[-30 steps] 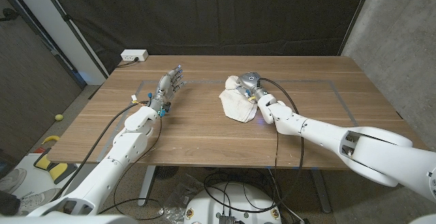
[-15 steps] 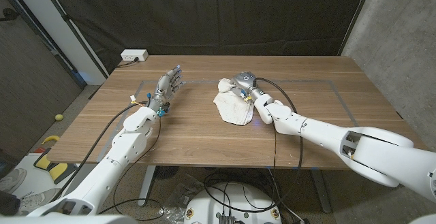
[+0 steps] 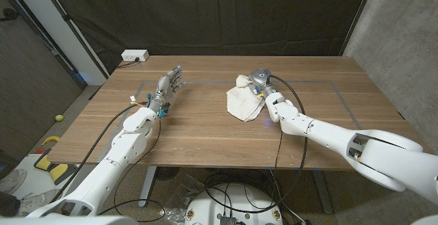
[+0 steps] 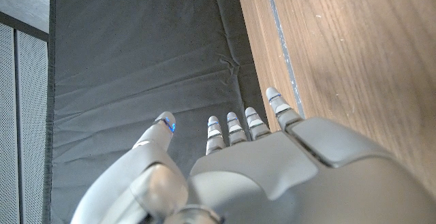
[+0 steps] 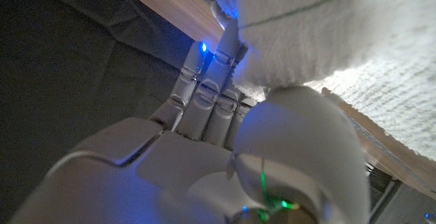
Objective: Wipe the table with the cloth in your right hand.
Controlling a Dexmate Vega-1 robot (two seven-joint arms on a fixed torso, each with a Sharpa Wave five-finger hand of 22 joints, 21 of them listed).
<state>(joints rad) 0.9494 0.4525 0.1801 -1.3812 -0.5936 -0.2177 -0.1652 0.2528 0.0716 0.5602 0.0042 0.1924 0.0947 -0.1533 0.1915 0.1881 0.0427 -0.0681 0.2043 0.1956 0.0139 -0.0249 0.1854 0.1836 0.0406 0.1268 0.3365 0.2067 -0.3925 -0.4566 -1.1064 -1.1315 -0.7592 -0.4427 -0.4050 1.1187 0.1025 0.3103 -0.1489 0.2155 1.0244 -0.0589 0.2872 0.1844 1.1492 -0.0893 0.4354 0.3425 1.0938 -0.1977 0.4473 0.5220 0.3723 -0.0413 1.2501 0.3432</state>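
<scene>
Right hand point(image 3: 259, 81): on the cloth point(image 3: 243, 103) at its far edge, fingers closed onto the white towelling; in the right wrist view fingers point(image 5: 204, 94) lying close together with cloth point(image 5: 327, 33) bunched against them and over their tips, grip probably a clasp between thumb and fingers, though the contact itself hidden by fabric. Cloth: white, crumpled, on the wooden table point(image 3: 205, 133) near its middle, spread from under the right fingers back toward the right forearm. Left hand point(image 3: 168, 87): well apart from the cloth, holding nothing, fingers straight and slightly parted, tips toward the table's far edge; in the left wrist view fingers point(image 4: 235, 125) side by side with narrow gaps, thumb set off to one side, table surface point(image 4: 354, 47) beside them. White power strip point(image 3: 135, 55): beyond the left fingertips, at the far corner.
</scene>
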